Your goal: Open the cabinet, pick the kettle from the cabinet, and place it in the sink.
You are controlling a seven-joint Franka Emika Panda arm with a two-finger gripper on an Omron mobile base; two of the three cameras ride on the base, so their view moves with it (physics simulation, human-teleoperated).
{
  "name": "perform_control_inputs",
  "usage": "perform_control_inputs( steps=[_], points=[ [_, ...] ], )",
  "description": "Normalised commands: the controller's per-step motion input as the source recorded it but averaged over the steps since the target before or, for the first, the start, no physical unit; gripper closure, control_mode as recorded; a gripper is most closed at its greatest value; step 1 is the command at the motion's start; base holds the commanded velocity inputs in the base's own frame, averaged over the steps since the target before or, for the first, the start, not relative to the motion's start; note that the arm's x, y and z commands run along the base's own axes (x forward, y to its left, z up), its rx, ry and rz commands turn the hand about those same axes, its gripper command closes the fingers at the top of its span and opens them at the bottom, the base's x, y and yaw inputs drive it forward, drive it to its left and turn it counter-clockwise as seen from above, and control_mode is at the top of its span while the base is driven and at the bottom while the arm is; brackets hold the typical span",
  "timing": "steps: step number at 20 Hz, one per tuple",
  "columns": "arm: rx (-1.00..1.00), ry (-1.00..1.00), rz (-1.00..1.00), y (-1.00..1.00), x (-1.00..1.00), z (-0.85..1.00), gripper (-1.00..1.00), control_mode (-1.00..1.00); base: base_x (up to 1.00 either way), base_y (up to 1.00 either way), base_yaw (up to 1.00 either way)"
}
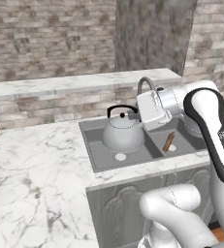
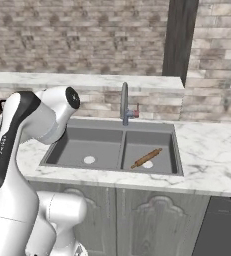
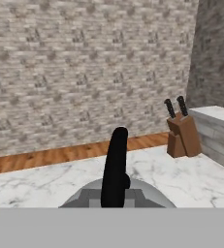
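One step remains: the gripper, clenched on the kettle by its handle, holds it over the sink, unreleased.

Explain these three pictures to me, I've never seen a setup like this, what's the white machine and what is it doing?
It is a white robot arm in a simulated kitchen. Two pictures come from cameras behind it, to its left and right; the third looks out from its hand. The tool is shut on the black handle of a silver kettle, held over the left basin of the grey sink. A wooden rolling pin lies in the right basin. The hand camera shows the handle up close and a knife block on the marble counter.
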Motion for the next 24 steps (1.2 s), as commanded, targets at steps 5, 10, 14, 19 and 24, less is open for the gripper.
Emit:
perform_control_inputs(
  steps=[5, 10, 14, 19, 24],
  points=[
    [0.00, 0.00, 0.00, 0.00, 0.00, 0.00, 1.00, -1.00, 0.00, 0.00, 0.00],
    [0.00, 0.00, -0.02, 0.00, 0.00, 0.00, 1.00, -1.00, 0.00, 0.00, 0.00],
    [0.00, 0.04, -0.32, 0.00, 0.14, -0.02, 1.00, -1.00, 0.00, 0.00, 0.00],
    [0.00, 0.14, -0.38, 0.00, 0.24, -0.01, 1.00, -1.00, 0.00, 0.00, 0.00],
    [0.00, 0.31, -0.34, -0.02, 0.30, 0.00, 1.00, -1.00, 0.00, 0.00, 0.00]
  ],
)
